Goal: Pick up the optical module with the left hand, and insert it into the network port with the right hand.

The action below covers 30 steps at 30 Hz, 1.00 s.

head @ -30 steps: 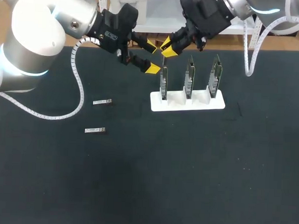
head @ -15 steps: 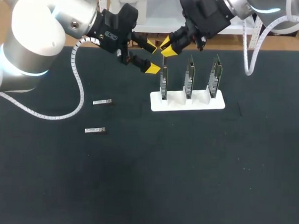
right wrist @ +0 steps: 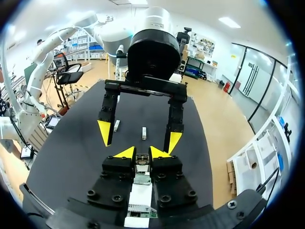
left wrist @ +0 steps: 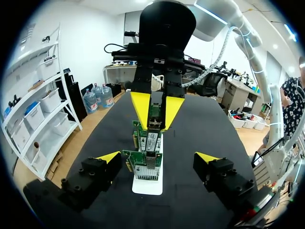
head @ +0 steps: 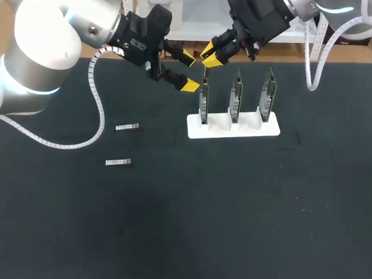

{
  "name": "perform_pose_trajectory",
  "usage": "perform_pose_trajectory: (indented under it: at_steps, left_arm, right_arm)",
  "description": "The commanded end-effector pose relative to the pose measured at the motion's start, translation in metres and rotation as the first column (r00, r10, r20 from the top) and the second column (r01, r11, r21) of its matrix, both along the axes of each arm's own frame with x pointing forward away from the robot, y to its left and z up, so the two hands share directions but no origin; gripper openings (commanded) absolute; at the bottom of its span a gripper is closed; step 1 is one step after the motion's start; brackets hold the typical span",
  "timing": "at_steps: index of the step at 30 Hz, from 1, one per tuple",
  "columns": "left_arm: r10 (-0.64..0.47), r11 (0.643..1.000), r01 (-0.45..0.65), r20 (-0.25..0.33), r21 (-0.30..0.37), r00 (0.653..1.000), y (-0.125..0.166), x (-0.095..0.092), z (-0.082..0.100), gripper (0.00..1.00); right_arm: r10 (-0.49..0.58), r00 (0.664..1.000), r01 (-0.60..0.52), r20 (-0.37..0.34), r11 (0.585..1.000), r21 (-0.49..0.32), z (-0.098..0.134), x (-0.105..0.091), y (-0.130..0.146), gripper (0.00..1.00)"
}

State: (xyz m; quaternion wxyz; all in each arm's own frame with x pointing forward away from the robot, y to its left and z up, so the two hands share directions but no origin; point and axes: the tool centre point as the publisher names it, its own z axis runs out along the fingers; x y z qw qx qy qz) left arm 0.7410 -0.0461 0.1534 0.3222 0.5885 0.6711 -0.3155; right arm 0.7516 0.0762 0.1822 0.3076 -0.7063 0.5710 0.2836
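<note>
My right gripper [head: 209,58] hangs just above the leftmost of three green network cards [head: 203,104], shut on a small metal optical module [head: 204,72] that points down at the card's top. In the right wrist view the module [right wrist: 142,160] sits between the yellow tips of that gripper [right wrist: 142,153]. My left gripper [head: 189,70] is open and holds nothing, its fingers standing either side of the right gripper's tips. From the left wrist view, the open left gripper [left wrist: 157,158] frames the nearest card [left wrist: 145,164], with the right gripper [left wrist: 155,110] above it.
The cards stand in a white holder [head: 236,127] at the table's back middle. Two spare modules lie to the left, one [head: 128,128] nearer the holder and one [head: 118,163] closer to the front. A coiled cable [head: 100,105] droops from the left arm.
The right gripper has stayed nearly in place with the module. The left arm has kept still.
</note>
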Motion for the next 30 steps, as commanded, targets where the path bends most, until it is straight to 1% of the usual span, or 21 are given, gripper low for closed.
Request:
perform_pose_trajectory:
  at_steps: [1, 16, 30]
  left_arm:
    - [0.002, 1.000, -0.002, -0.002, 0.006, 1.000, -0.0014, 0.0003, 0.0008, 1.00]
    - [0.002, 1.000, -0.002, -0.002, 0.006, 1.000, -0.0014, 0.0003, 0.0008, 1.00]
    - [0.002, 1.000, -0.002, -0.002, 0.006, 1.000, -0.0014, 0.0003, 0.0008, 1.00]
  right_arm:
    - [0.001, 1.000, -0.001, 0.008, 1.000, -0.001, 0.0022, -0.0009, -0.0020, 0.00]
    - [-0.007, 1.000, 0.007, 0.010, 1.000, 0.017, 0.0049, 0.0004, -0.0033, 0.00]
    - [-0.011, 1.000, 0.011, 0.015, 1.000, 0.015, 0.0022, 0.0033, -0.0034, 0.00]
